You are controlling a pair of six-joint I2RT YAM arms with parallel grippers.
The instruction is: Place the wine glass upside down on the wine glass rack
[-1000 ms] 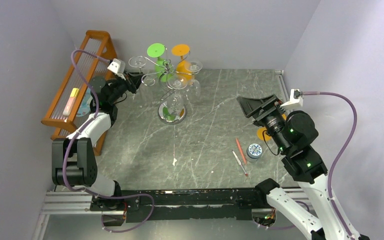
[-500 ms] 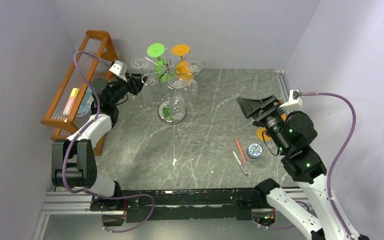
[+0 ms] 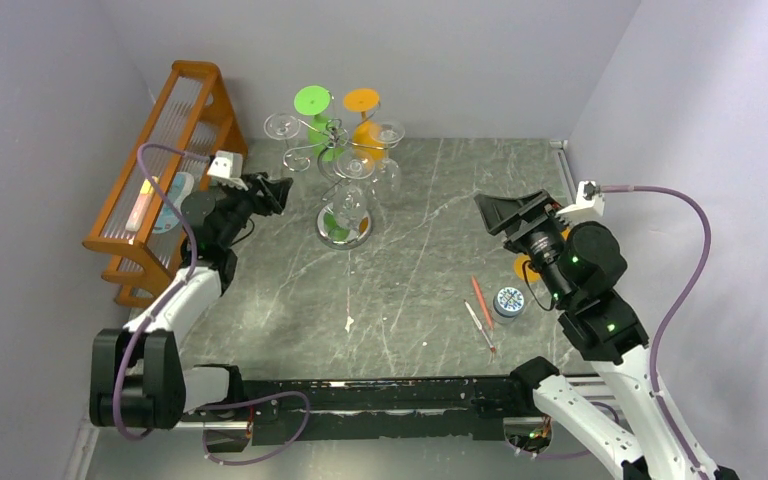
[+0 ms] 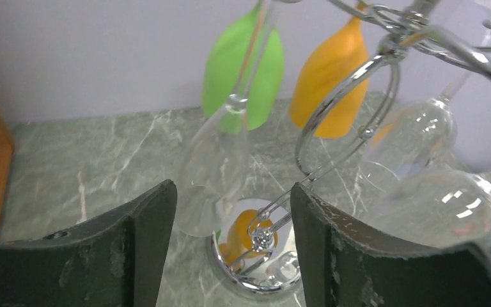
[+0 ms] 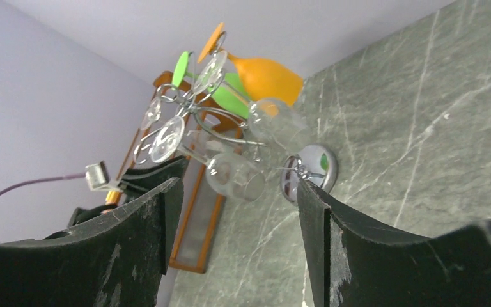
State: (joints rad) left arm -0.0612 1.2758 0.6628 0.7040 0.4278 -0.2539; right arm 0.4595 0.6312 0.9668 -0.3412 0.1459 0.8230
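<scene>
My left pincer (image 3: 272,190) is spread open and empty. Just beyond its fingertips, the wine glass (image 4: 212,173) hangs upside down on the wine glass rack (image 3: 332,150). Well right over the desk (image 3: 410,290), my right pincer (image 3: 508,212) is open and empty too.

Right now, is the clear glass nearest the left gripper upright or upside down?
Upside down: the clear glass hangs from the wine glass rack, bowl lowest, stem up.

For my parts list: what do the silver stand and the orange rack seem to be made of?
Stand: probably chromed metal wire; it gleams and its round base mirrors colours. Rack: apparently wood, orange finish, with slats; grain is too small to tell.
</scene>
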